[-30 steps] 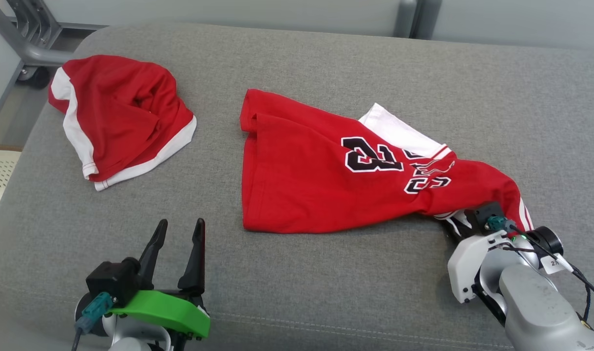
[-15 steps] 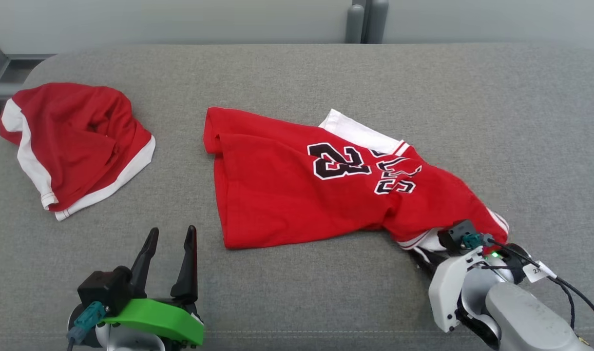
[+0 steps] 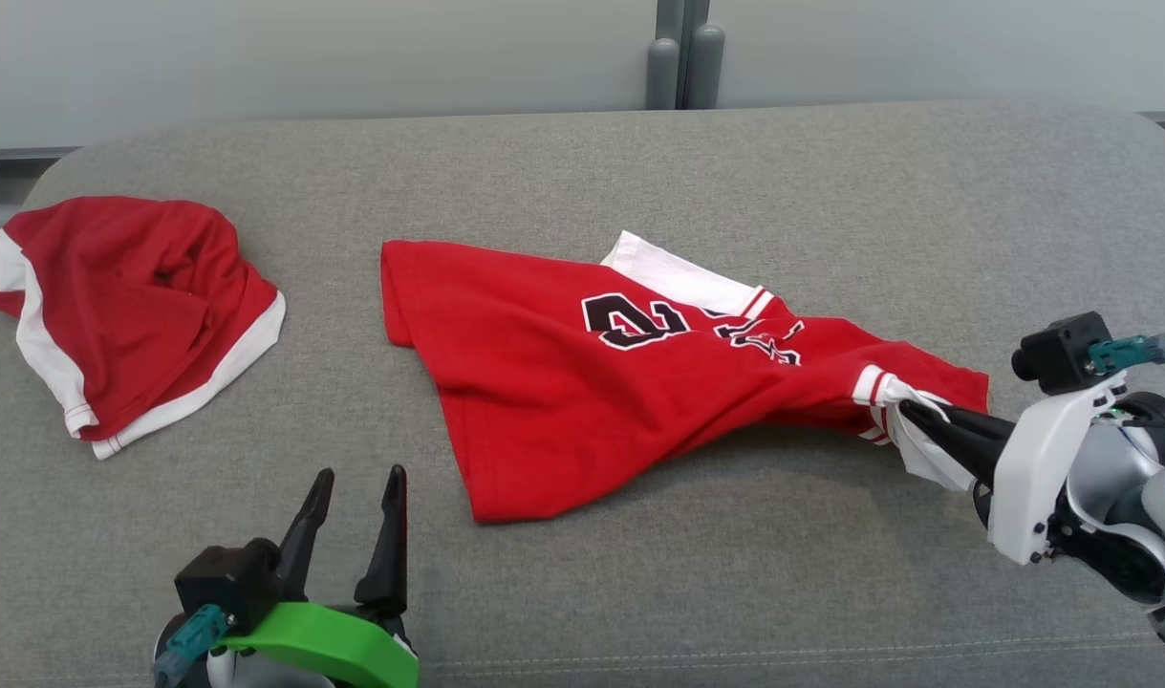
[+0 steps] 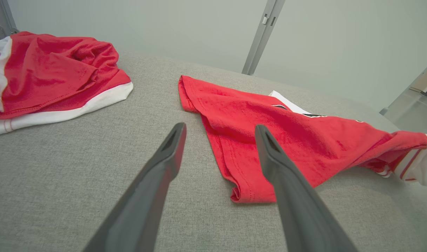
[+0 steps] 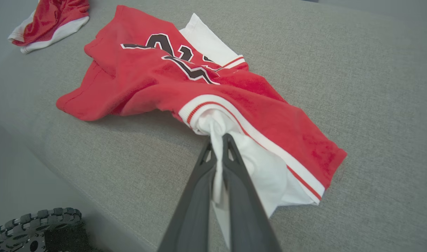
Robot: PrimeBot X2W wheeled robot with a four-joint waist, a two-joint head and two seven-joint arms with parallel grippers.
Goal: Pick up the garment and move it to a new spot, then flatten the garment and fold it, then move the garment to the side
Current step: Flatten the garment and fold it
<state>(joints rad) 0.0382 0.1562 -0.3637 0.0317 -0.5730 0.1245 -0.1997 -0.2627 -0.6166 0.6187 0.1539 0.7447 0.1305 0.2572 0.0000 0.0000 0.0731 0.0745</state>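
Between the tips of my right pincer (image 3: pixel 912 415), clamped tight, sits a white sleeve of the jersey (image 3: pixel 544 401); forearm low. My left pincer (image 3: pixel 360 474) hovers wide, empty.

A grey fabric cushion (image 3: pixel 582 172) is stretching wide across the head view, a stitched seam (image 3: pixel 735 657) running along its near edge. Behind it a pale wall (image 3: pixel 305 48) is standing evenly lit, two grey posts (image 3: pixel 682 57) rising at its middle.
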